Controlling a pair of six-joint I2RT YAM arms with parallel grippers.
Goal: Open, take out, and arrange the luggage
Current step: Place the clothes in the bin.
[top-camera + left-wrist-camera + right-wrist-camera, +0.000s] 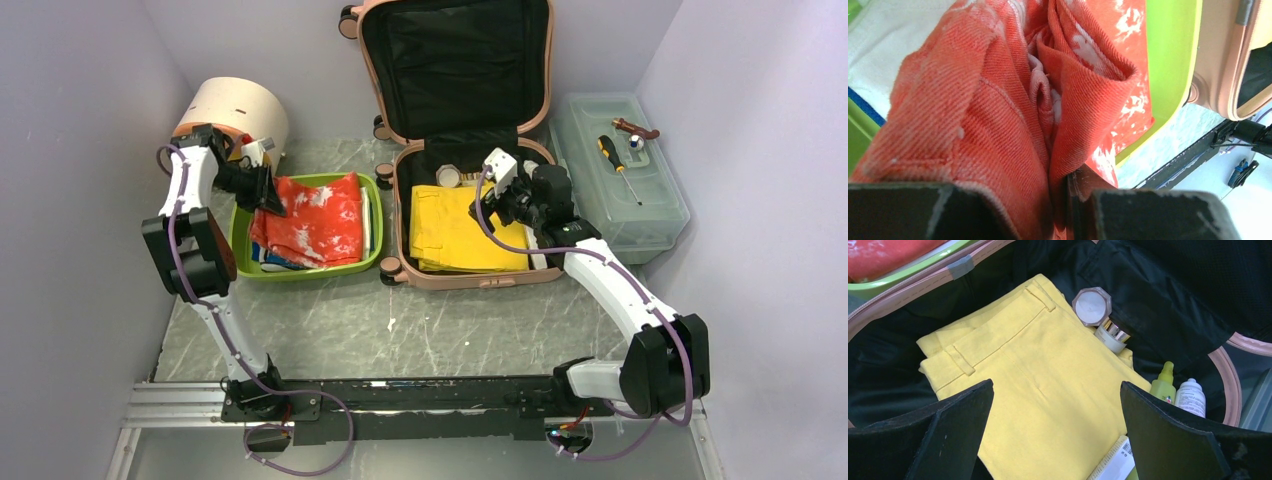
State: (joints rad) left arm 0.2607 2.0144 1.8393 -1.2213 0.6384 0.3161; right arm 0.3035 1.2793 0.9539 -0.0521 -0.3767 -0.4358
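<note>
Bright even light, soft shadows, close foreground blurred.

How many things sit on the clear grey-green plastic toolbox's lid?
3: a black-and-yellow-handled screwdriver in the middle, a brown-handled tool at the far edge, a small white-and-blue object beside it. None seems hidden.

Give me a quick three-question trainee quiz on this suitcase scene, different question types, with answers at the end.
1. True or false: the luggage lid stands open.
2. The left gripper is shut on: A) orange cloth, B) a screwdriver, C) a bottle.
3. Fill in: beneath the open right gripper lie folded ___ trousers.
Key: 1 true; 2 A; 3 yellow.
</note>
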